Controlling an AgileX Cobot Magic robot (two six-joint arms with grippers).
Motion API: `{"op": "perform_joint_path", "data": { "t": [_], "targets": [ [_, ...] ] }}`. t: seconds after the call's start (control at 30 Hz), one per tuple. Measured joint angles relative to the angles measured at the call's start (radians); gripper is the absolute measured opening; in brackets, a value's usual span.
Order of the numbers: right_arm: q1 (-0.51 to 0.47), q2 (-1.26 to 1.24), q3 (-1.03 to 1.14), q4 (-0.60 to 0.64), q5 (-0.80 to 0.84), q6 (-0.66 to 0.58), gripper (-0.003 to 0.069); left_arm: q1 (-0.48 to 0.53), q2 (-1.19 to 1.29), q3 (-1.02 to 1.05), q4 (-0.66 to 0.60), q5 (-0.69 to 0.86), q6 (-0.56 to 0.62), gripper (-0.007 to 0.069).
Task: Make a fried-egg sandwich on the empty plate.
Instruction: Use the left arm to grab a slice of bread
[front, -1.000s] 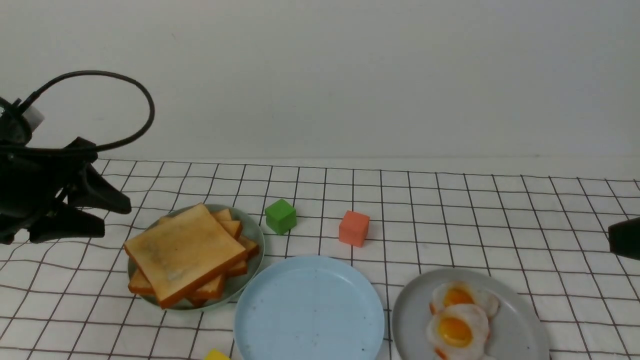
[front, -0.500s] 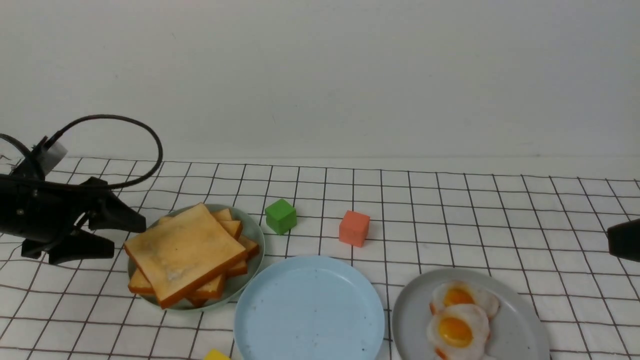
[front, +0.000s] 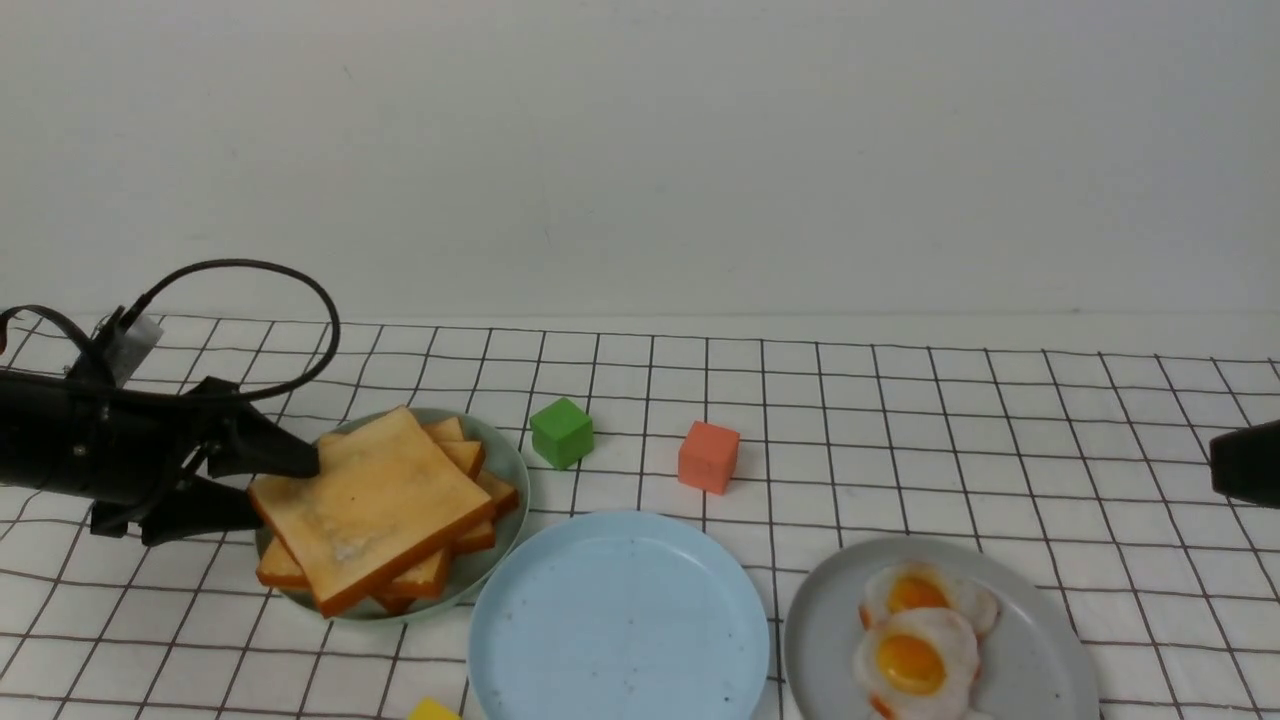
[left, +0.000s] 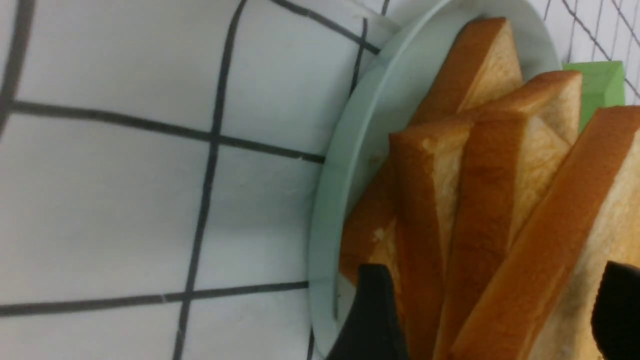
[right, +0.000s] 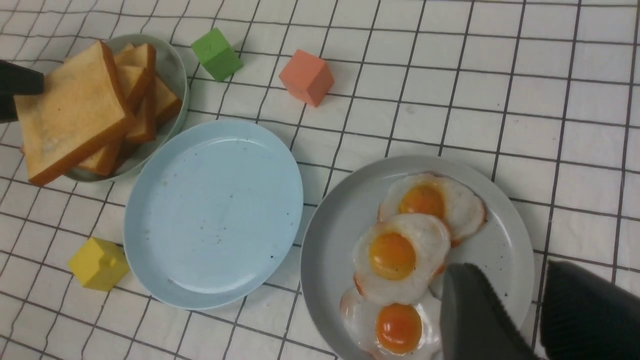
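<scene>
Several toast slices (front: 370, 500) lie piled askew on a pale green plate (front: 508, 470). My left gripper (front: 270, 490) is open at the pile's left edge, one finger above the top slice and one below. In the left wrist view the slice edges (left: 550, 225) stand between the fingers (left: 372, 300). The pale blue plate (front: 620, 610) is bare, and no stacked sandwich shows. Three fried eggs (right: 400, 255) lie on a grey plate (right: 505, 240). My right gripper (right: 507, 267) is open and empty above that plate's near edge; only its tip (front: 1245, 470) shows in the front view.
A green cube (front: 561, 432) and an orange cube (front: 708, 456) sit behind the blue plate. A yellow cube (front: 432, 711) sits at the front edge, left of the blue plate. A wall closes the far side of the checked cloth.
My left gripper has come down and to the right from the left edge, and its open fingers now straddle the toast pile's left edge. The right arm has barely moved.
</scene>
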Motion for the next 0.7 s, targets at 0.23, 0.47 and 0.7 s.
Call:
{"op": "perform_joint_path", "data": {
  "t": [0.23,0.47,0.7],
  "targets": [
    [0.000,0.000,0.000,0.000,-0.010,0.000,0.0241,0.000,0.002,0.000,-0.004,0.002,0.013,0.0456],
    [0.000,0.000,0.000,0.001,-0.010,0.000,0.0241,0.000,0.002,-0.002,-0.011,0.009,0.014,0.0165],
    [0.000,0.000,0.000,-0.002,0.000,0.000,0.0241,0.000,0.002,-0.002,-0.019,0.015,0.035,0.0060]
  ]
}}
